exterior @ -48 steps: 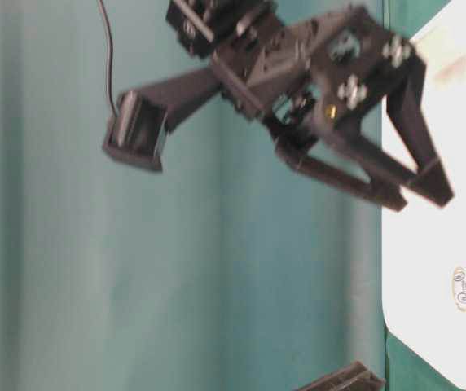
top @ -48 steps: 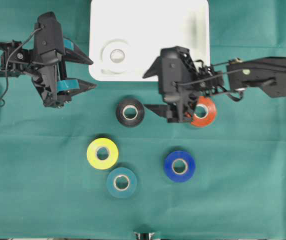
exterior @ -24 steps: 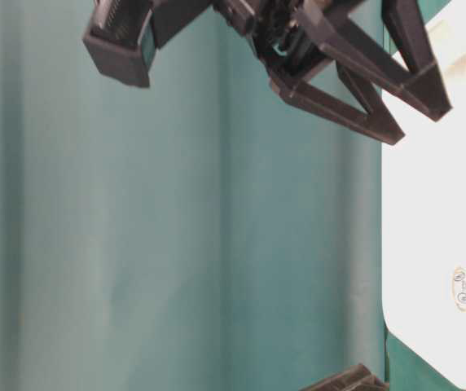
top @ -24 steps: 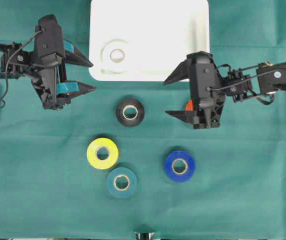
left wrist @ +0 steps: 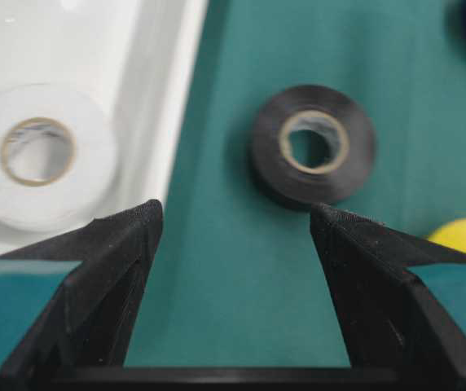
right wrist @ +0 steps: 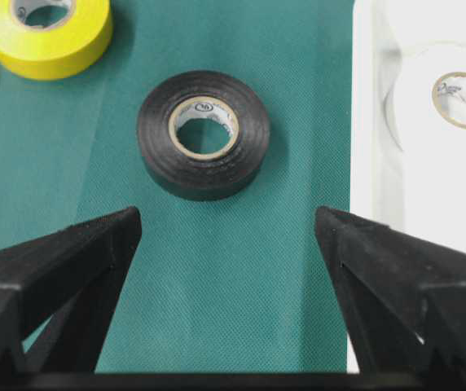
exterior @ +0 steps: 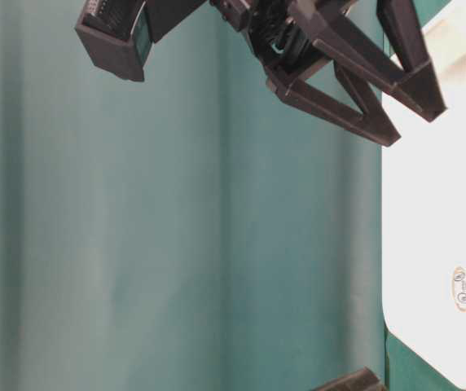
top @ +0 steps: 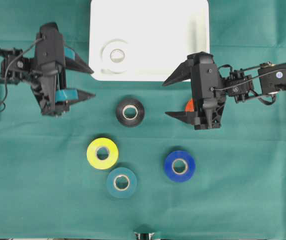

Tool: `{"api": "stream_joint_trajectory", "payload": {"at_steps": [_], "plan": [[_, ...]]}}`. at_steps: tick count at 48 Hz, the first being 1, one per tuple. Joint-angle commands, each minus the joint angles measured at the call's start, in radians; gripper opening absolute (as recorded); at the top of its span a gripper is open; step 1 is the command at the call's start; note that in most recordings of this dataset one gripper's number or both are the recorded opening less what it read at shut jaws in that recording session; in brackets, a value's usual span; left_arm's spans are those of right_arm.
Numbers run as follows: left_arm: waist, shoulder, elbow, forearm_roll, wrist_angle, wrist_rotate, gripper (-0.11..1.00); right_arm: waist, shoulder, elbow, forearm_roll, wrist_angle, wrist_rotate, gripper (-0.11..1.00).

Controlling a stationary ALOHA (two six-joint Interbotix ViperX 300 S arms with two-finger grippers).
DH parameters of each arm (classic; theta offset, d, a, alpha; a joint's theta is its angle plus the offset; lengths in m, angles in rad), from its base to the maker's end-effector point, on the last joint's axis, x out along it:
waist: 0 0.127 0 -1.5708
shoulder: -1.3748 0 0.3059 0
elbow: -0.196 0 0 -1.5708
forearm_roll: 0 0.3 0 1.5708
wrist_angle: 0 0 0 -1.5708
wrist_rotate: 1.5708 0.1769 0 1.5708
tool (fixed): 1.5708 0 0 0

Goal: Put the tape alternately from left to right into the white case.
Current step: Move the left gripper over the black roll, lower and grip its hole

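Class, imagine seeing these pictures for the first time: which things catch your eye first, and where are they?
Bright tape rolls dot the green cloth: the yellow roll, teal roll, blue roll and black roll. The white case sits at top centre, holding the white roll. The left gripper and right gripper flank the black roll, fingers spread.

Robot lab bench: green cloth [top: 243, 200], two arms.

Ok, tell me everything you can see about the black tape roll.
The black tape roll is a glossy ring with a pale cardboard core bearing a small printed mark. It lies flat on the green cloth, just below the white case, apart from the yellow roll. Nothing touches it; both wrist cameras face it.
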Motion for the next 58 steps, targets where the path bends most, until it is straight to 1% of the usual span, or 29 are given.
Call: {"api": "stream_joint_trajectory", "payload": {"at_steps": [1, 12, 18, 27, 35, 58], "plan": [[-0.038, -0.009, -0.011, -0.002, -0.003, -0.002, 0.76, 0.002, -0.014, -0.008, -0.002, -0.008, 0.002, 0.72], [-0.138, -0.009, -0.009, -0.002, -0.003, -0.002, 0.76, 0.002, -0.014, -0.006, -0.002, -0.006, 0.0, 0.72], [-0.166, -0.008, -0.012, -0.002, -0.003, -0.002, 0.76, 0.002, -0.014, -0.002, -0.002, -0.008, 0.0, 0.72], [-0.169, 0.003, -0.018, 0.0, -0.003, 0.0, 0.76, 0.002, -0.014, 0.002, -0.002, -0.008, 0.0, 0.72], [-0.169, 0.04, -0.041, 0.0, -0.006, 0.003, 0.76, 0.002, -0.014, 0.005, -0.002, -0.008, 0.0, 0.72], [-0.163, 0.261, -0.183, 0.002, -0.003, 0.011, 0.76, 0.002, -0.014, 0.005, -0.002, -0.009, 0.0, 0.72]]}}
